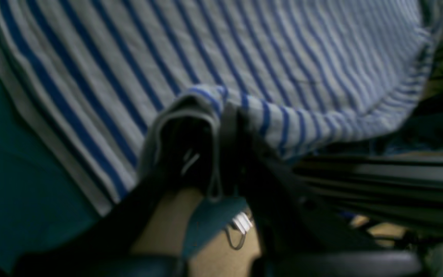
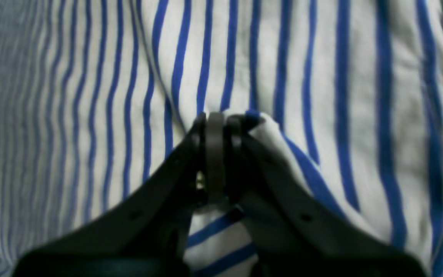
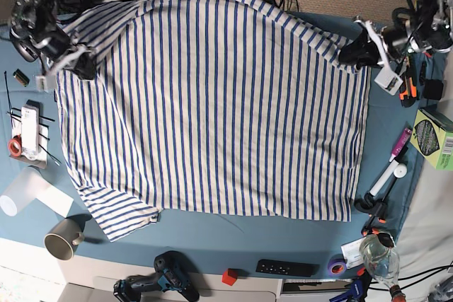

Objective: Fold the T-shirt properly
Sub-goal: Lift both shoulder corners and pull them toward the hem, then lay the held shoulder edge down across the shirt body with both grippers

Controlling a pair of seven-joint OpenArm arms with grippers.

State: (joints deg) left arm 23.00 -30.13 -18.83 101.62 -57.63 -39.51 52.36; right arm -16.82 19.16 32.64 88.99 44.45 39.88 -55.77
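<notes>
Fingers [image 2: 215, 127] shut on T-shirt [image 2: 321, 77]

The large soft white T-shirt [image 3: 212, 104] carries thin blue stripes across its whole cloth, running from far to near, and they show deeper blue in the right wrist view [image 2: 321, 77]. It lies on a teal-blue table cover [image 3: 233, 235]. The two gripper fingers on each arm are black [image 2: 215, 154] [image 1: 237, 154]. On the left lie a grey-brown mug [image 3: 64, 238] and a red tape ring [image 3: 14, 146]; near the front edge, a small red cube [image 3: 228, 276]; on the right, a green box [image 3: 433, 139] and a purple tape roll [image 3: 336, 267]
</notes>
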